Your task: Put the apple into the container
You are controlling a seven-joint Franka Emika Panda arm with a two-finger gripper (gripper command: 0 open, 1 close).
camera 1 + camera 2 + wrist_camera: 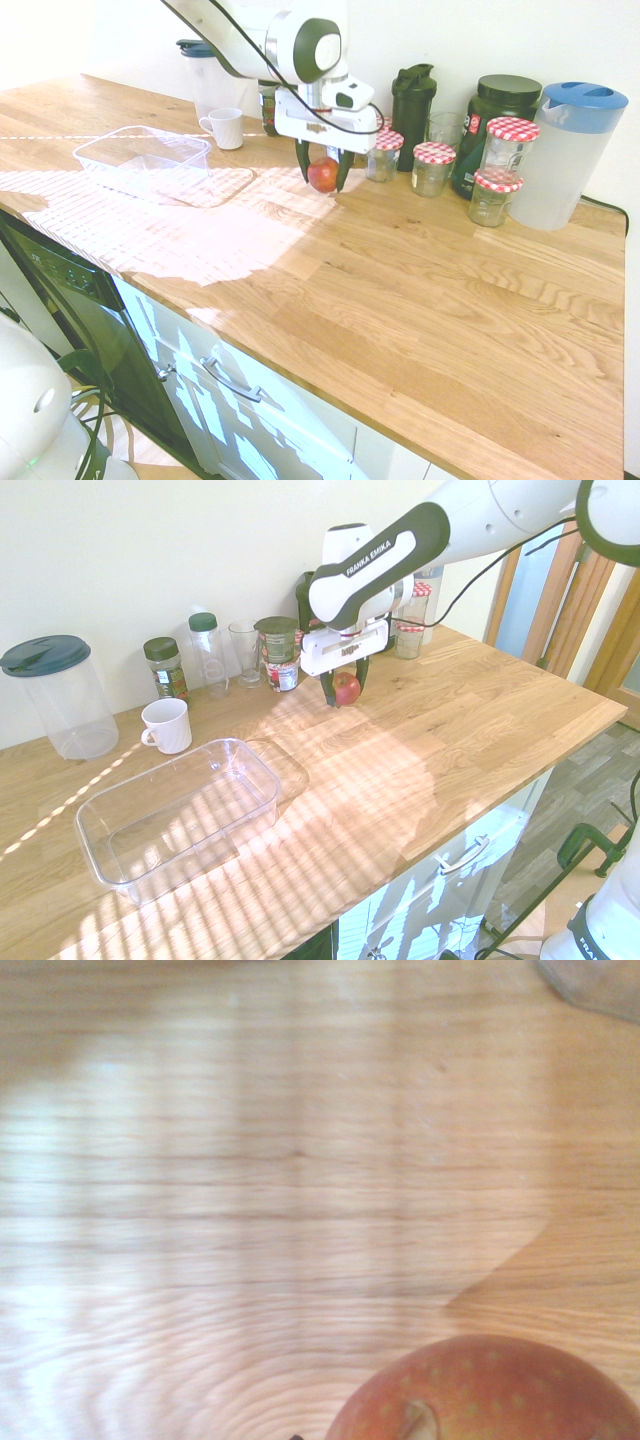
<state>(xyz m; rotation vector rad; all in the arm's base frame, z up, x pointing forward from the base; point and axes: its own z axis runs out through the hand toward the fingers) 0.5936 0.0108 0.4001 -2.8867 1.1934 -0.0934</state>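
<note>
Roughly halfway: the apple (322, 174) is clamped in the end effector (322, 176) just above the tabletop (420, 290), but the clear plastic container (143, 158) is well apart and not yet reached.

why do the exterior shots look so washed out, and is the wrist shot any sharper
First exterior view: hard sunlight burns striped glare across the countertop and over the container; the apple in the pincer stays readable. Second exterior view: the same slatted light bands, milder. Wrist view: soft focus, wood grain smeared, apple cut off at the frame edge.
</note>
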